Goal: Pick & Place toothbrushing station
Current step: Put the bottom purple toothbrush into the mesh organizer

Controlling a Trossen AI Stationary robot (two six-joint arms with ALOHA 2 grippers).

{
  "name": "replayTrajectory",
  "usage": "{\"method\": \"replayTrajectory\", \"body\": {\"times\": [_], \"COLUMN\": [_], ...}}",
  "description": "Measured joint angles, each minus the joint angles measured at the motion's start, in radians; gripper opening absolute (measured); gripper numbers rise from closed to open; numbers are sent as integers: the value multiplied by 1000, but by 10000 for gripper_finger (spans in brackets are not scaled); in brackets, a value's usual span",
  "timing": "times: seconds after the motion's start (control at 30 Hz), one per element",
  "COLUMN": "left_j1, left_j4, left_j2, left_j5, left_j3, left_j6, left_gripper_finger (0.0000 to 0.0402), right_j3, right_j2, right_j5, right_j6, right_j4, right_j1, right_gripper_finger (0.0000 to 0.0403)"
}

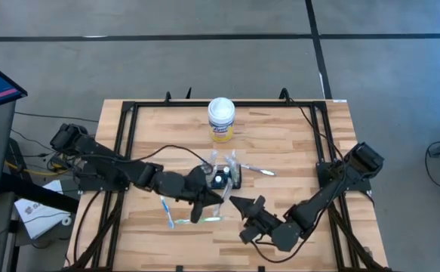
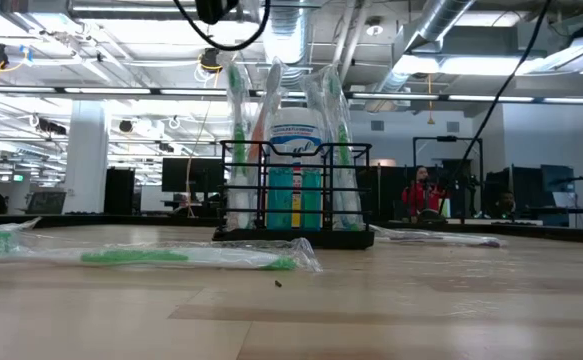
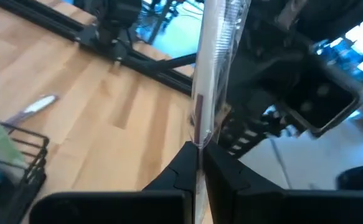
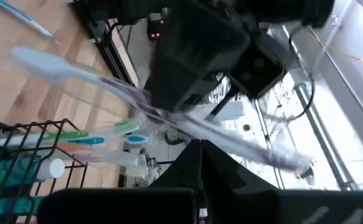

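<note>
A light wooden desk point(image 1: 280, 151) is set on a grey concrete floor point(image 1: 204, 68) crossed by dark lines. Behind the desk, white ducts point(image 2: 441, 40) and strip lights are hung overhead, and monitors point(image 2: 186, 175) are ranged along benches.

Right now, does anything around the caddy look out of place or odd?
Yes. The left gripper is pinching a wrapped toothbrush beside the caddy. Three more wrapped toothbrushes lie loose on the table.
</note>
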Motion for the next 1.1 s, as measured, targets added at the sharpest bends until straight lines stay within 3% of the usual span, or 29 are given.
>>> {"method": "replayTrajectory", "body": {"times": [0.33,0.5,0.93,1.1], "left_j1": [74,83,85,90], "left_j4": [-53,-54,-49,-48], "left_j2": [-1,-1,-1,-1], "left_j5": [264,299,314,315], "left_j3": [0,0,0,0], "left_j6": [-255,-325,-338,-338], "left_gripper_finger": [6,6,8,9], "right_j3": [0,0,-1,-1], "right_j2": [0,0,0,0], "right_j5": [-3,-29,-49,-81], "right_j6": [-36,-61,-63,-63], "right_j4": [-29,-93,-115,-110], "right_j1": [2,2,-31,-67], "right_gripper_finger": [0,20,160,174]}}
